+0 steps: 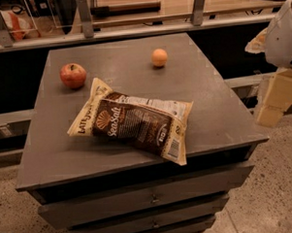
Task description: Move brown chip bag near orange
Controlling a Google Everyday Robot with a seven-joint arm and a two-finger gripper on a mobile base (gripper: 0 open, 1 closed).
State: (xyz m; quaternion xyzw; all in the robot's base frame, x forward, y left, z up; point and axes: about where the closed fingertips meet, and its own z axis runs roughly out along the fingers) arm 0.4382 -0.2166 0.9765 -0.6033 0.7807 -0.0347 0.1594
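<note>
- The brown chip bag (136, 121) is laid flat and slanted at the middle of the grey cabinet top (218, 110).
- The orange (159, 57) is set toward the back, apart from the bag.
- A red apple (73, 75) is placed at back left.
- The gripper (276, 100) is seen beyond the right edge; it is wide open.
</note>
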